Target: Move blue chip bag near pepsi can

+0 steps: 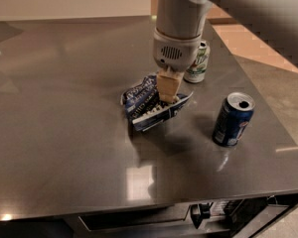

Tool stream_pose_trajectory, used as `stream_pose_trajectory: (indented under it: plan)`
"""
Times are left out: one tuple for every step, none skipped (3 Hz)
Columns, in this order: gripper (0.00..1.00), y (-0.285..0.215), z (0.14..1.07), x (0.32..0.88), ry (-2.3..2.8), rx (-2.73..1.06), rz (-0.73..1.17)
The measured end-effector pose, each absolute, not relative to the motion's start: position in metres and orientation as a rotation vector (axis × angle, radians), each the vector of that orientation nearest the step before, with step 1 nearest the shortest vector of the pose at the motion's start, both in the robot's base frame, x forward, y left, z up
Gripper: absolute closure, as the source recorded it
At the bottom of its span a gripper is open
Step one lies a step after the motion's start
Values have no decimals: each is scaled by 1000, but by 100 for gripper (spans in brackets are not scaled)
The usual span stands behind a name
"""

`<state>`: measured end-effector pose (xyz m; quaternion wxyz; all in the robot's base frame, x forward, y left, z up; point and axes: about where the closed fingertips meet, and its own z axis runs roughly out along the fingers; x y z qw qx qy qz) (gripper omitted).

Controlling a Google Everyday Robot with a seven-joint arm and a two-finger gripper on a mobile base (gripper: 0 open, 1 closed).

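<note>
A big white robot arm (181, 14) comes down from the top of the picture. At its end is the pincer (168, 98), with tan fingers (170, 86) that point straight down. The pincer sits near the middle of a shiny grey metal surface (64, 133), a bit toward the right side.

The fingers are squeezed close together, and they pinch the blue chip bag (144, 105), a crumpled dark-blue foil bag with white letters. They grip the bag at its top right part. The bag is wider than the cans. One corner of it sticks out to the right, past the fingers. Its low left part touches the surface or hangs just over it; I cannot tell which.

The pepsi can (232, 120), a dark blue can with a silver top, stands upright to the right of the bag and a little closer to the front edge. There is a bare gap between the bag and this can, so they do not touch.

A white and green can (198, 66) stands upright behind the pincer, toward the back right. The arm hides part of it. It is apart from the bag and well apart from the pepsi can.
</note>
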<state>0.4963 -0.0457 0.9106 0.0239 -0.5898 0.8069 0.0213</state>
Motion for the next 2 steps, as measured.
stream_pose_trajectory:
  plan:
    - [83, -69, 908, 486, 2520, -1814, 80]
    - [61, -88, 900, 480, 2547, -1791, 111]
